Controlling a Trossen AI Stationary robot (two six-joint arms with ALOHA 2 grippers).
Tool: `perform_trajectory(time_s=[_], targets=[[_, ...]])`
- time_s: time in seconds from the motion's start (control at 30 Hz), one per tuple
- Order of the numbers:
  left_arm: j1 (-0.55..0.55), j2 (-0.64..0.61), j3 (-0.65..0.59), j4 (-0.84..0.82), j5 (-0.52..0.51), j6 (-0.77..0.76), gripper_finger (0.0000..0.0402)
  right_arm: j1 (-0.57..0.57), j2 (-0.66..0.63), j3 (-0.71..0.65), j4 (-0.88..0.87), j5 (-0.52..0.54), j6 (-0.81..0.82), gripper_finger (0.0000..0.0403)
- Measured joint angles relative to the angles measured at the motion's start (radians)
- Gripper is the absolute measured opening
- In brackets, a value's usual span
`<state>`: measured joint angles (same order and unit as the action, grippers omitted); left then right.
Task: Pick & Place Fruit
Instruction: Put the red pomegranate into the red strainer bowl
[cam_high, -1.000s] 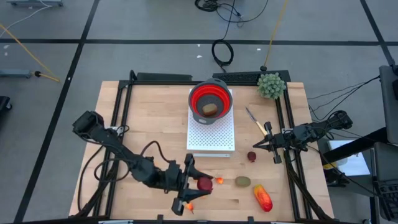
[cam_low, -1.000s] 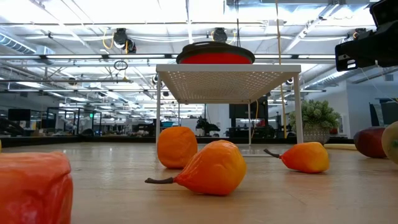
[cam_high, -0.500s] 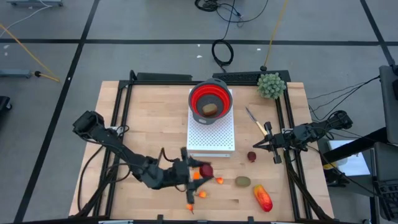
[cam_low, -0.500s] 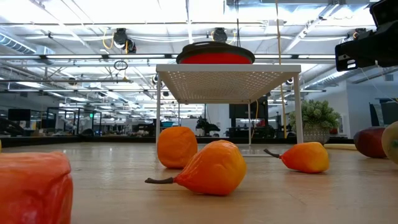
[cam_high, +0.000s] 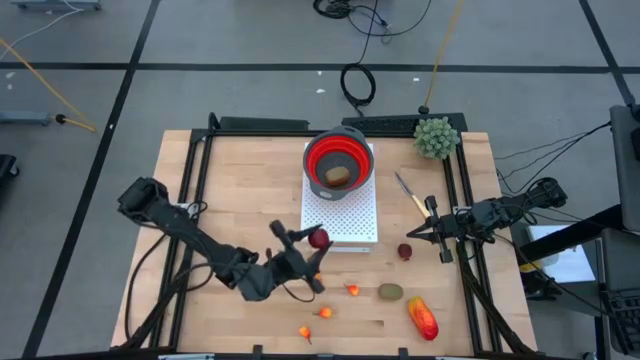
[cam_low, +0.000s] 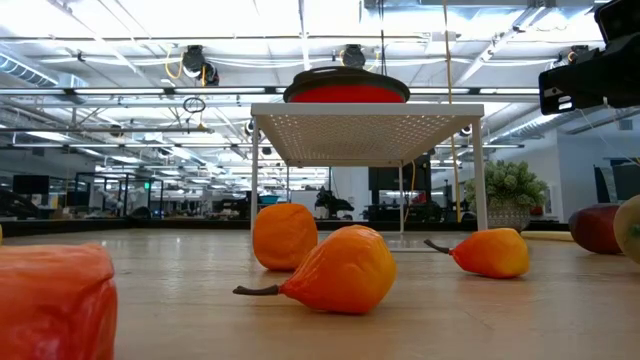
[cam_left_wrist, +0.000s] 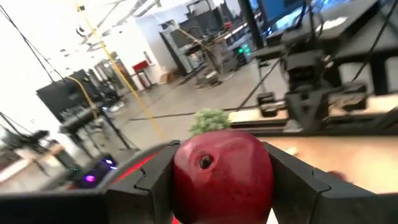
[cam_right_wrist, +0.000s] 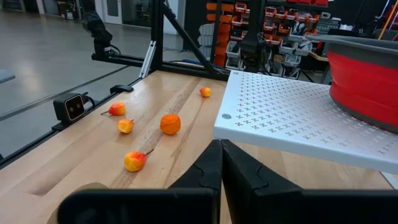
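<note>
— What sits at the frame's upper right?
— A green spiky plant (cam_high: 436, 137); a yellow-handled knife (cam_high: 410, 193) lies below it.
— And centre?
— A red bowl (cam_high: 338, 160) on a white perforated stand (cam_high: 340, 216).

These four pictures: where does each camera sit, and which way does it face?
High view: overhead, straight down; both arms, left gripper holding a dark-red ball.
Low view: table height, looking across at small orange fruit and the white stand; the right gripper shows at the upper right edge.
Left wrist view: on the left arm, between its fingers, ball close up.
Right wrist view: on the waiting right arm, shut gripper in front.
High and right wrist views share the red bowl.
</note>
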<state>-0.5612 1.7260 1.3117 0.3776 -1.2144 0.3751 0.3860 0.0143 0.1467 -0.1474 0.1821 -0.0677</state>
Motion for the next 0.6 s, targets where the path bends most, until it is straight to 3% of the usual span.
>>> perform_trajectory(time_s=[0.27,0.6], targets=[[0.076,0.0,0.0,-0.001,0.0,0.146,0.0189,0.0,0.0,0.0,0.0,0.0,0.0,0.0],[0.205,0.0,0.0,0.0,0.018,0.175,0.0202,0.0,0.0,0.0,0.0,0.0,0.0,0.0]])
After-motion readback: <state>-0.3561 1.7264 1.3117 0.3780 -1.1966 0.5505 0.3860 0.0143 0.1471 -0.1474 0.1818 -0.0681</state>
